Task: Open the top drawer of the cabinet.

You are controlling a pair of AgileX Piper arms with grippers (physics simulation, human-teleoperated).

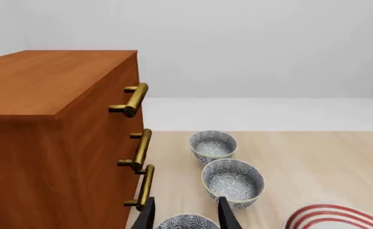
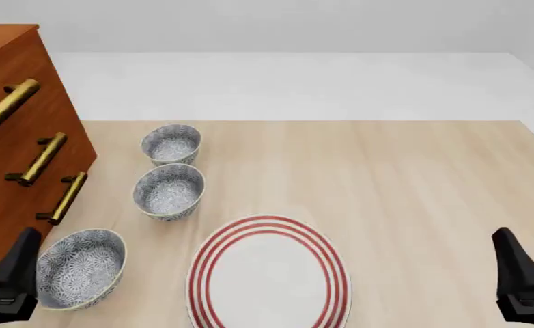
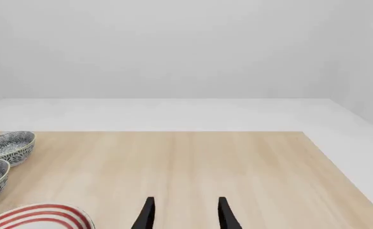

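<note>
The uppermost reddish-brown wooden drawer (image 2: 12, 102) sits flush in the tall reddish-brown wooden cabinet (image 1: 46, 143) at the worktop's (image 2: 413, 191) far left — nothing done yet, as I judge it. Its brass bar handle (image 1: 133, 99) is untouched. My left gripper (image 1: 185, 214) is released and empty near the cabinet's foot; my right gripper (image 3: 185, 214) — also released — waits well apart.

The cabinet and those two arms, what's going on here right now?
Nothing is being handled yet. The cabinet stands at the table's left edge with all three drawers shut; the top drawer has not been pulled. The left end effector sits open near the table's front edge, above a patterned bowl and close to the cabinet's lowest handle, holding nothing. The right end effector is open too, over bare table at the far right. Two more bowls and a red-striped plate lie between.
</note>
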